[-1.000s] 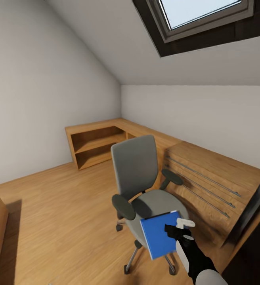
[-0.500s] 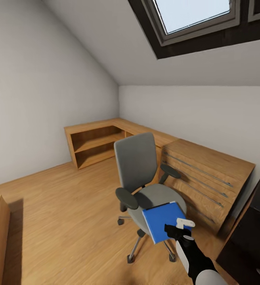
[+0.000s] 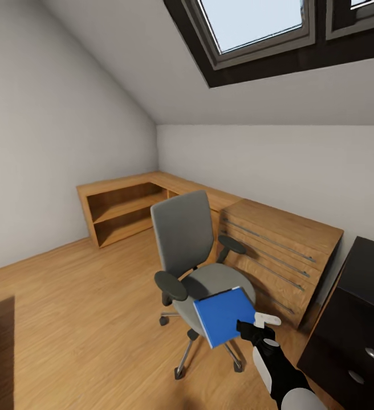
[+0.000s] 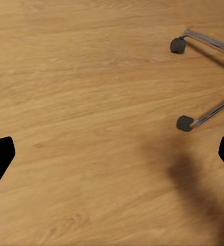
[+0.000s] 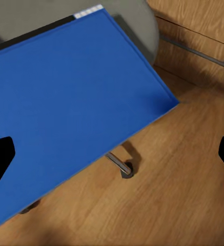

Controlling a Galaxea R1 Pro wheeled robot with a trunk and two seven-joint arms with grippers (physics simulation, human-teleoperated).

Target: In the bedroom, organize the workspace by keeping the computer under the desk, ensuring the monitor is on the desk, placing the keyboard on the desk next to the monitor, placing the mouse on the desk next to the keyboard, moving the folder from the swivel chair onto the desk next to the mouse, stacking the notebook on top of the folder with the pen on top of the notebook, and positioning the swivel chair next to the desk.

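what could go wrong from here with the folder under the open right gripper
1. The right gripper is still open and empty above the folder, which lies on the chair with part of it sticking out over the seat's edge. It may sag or slip while being carried.
2. Turning toward the desk, the carried folder could clip the chair's armrest or the wooden drawer unit close by.
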